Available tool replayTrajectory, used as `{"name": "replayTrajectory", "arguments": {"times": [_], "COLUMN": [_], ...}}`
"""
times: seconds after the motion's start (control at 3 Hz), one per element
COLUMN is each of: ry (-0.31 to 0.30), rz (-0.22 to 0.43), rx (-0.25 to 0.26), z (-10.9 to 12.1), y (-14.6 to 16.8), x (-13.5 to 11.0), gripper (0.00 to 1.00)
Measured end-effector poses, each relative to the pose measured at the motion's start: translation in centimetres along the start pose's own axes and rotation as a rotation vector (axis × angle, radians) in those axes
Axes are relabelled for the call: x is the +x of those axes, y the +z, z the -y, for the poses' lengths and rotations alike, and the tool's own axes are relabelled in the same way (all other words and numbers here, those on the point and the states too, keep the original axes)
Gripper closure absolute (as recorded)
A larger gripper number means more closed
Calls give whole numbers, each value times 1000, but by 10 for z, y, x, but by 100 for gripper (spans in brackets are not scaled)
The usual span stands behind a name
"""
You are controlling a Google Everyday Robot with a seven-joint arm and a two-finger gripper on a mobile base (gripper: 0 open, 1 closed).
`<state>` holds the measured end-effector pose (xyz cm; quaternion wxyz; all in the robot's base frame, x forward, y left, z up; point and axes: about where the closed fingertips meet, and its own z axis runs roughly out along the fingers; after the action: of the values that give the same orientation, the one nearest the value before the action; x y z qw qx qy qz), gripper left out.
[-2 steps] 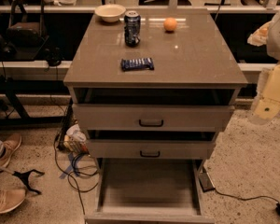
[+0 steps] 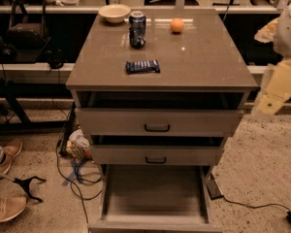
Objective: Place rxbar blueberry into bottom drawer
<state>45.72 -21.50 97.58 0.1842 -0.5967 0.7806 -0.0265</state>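
Note:
The rxbar blueberry (image 2: 142, 66), a flat dark blue bar, lies on the cabinet top near its front middle. The bottom drawer (image 2: 155, 193) is pulled out wide and its bare floor shows. My gripper (image 2: 271, 96) hangs as a pale beige part of my arm at the right edge, level with the cabinet's top front corner. It is well to the right of the bar and holds nothing that I can see.
A dark blue soda can (image 2: 137, 29), a white bowl (image 2: 114, 12) and an orange (image 2: 177, 25) stand at the back of the top. The two upper drawers (image 2: 157, 123) are slightly open. Cables and a bag (image 2: 77, 144) lie on the floor at the left, with shoes (image 2: 7, 178) beside them.
My arm at the right edge has shifted slightly up and to the left. The bar and the drawers have not moved.

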Motion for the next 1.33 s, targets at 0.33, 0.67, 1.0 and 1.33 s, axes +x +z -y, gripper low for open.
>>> {"name": "replayTrajectory", "arguments": {"times": [0.33,0.67,1.0,1.33], "ry": [19,53,68,72], "rz": [82,180,224,229], "rx": [9,-7,-42,-52], "z": [29,68,89,89], "y": [20,64,100,106], "x": [-13,-42,-67,-68], "gripper": [0,0,0,0]}}
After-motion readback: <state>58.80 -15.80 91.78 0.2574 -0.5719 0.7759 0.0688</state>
